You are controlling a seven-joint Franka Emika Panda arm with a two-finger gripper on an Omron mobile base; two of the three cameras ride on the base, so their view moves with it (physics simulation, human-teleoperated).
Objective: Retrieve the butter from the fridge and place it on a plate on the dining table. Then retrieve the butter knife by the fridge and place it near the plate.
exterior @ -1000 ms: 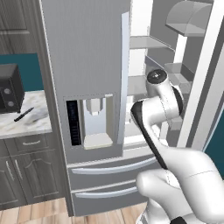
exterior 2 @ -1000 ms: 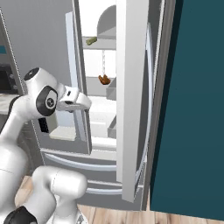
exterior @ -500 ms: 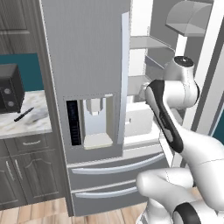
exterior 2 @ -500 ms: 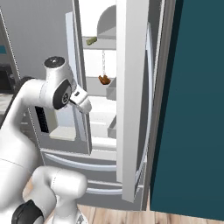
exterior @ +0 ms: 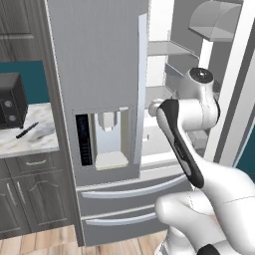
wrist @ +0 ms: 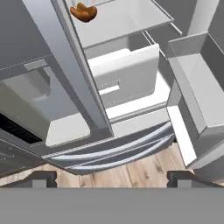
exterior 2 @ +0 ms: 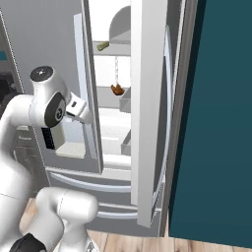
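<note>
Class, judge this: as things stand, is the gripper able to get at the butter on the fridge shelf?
Probably yes: the fridge door stands open, the butter lies uncovered on a high shelf, and the gripper is open, though low.

Top of the fridge (exterior: 94,55) cut off by the upper edge in both base views. Butter (exterior 2: 103,46) a tiny olive smudge on an upper shelf, just clear of the door edge (probably the stick, too small to be sure). Orange-brown food (wrist: 84,12) just below the hand view's top edge. Butter knife (exterior: 27,130) a thin dark sliver, detail unreadable.
</note>
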